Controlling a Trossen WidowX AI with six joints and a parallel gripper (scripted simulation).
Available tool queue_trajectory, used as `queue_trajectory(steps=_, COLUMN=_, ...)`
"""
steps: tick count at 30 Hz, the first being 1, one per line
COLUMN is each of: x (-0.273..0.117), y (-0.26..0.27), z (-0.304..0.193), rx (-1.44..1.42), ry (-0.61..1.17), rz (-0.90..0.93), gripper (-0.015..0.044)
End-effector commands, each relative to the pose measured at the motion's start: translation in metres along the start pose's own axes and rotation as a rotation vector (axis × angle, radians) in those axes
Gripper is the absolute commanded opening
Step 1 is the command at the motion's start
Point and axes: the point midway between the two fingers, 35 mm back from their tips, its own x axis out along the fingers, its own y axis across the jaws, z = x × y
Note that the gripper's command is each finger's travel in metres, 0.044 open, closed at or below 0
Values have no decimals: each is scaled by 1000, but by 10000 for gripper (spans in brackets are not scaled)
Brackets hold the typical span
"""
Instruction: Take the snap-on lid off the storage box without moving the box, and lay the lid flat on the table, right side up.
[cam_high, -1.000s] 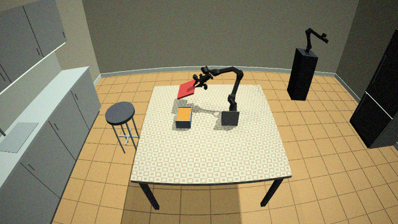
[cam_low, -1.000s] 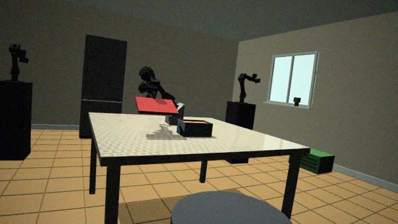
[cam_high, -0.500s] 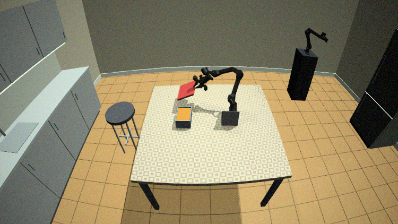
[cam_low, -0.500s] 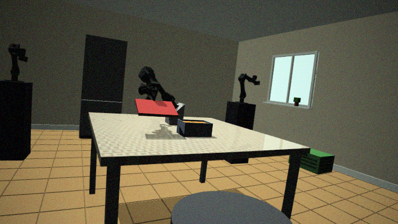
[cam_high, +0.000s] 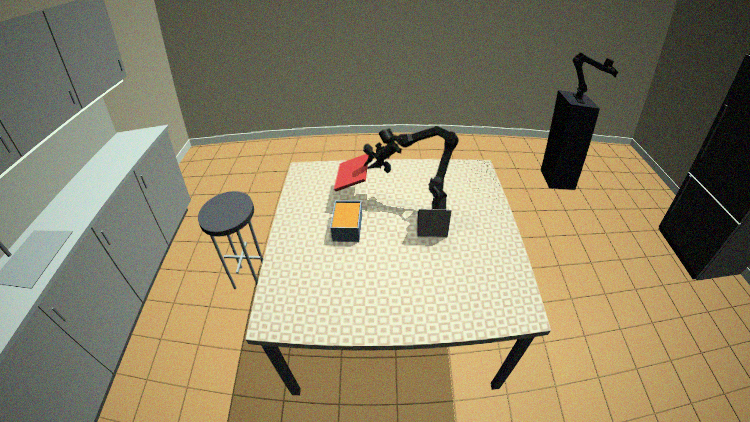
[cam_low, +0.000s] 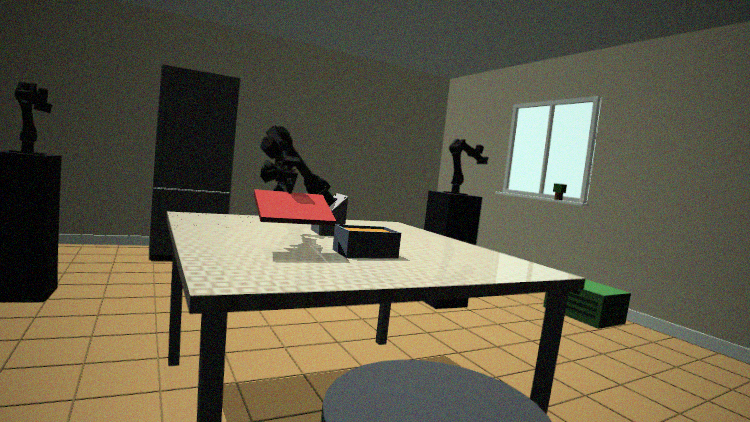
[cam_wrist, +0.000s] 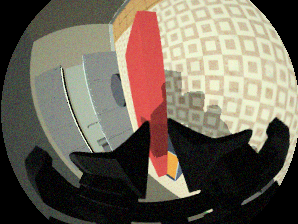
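Hand (cam_high: 368, 162) (cam_low: 285, 188) (cam_wrist: 157, 123) closed on tilted lid (cam_high: 352, 172) (cam_low: 293, 206) (cam_wrist: 145, 75).

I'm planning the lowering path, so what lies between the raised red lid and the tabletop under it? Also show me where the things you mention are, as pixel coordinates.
Only air and a shadow: the exterior view shows the red lid (cam_high: 350, 174) (cam_low: 293, 208) (cam_wrist: 145, 65) held above the table (cam_high: 398, 293) (cam_low: 236, 278) (cam_wrist: 240, 45).

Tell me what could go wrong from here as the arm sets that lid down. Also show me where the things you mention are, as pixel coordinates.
The gripper (cam_high: 368, 163) (cam_low: 287, 192) (cam_wrist: 157, 123) pinches the red lid (cam_high: 352, 172) (cam_low: 293, 206) (cam_wrist: 144, 65) near one edge, so it might pivot or slip.
The lid hangs tilted above the table (cam_high: 398, 293) (cam_low: 445, 272); one edge could land first.
The open storage box (cam_high: 346, 233) (cam_low: 375, 245) (cam_wrist: 172, 164) stands close by and could get bumped.
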Motion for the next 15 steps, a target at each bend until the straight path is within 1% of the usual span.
queue_trajectory(steps=1, x=1, y=1, z=-1, rx=-6, ry=5, rz=14, gripper=0)
queue_trajectory(steps=15, x=9, y=-8, z=-1, rx=-6, ry=5, rz=14, gripper=0)
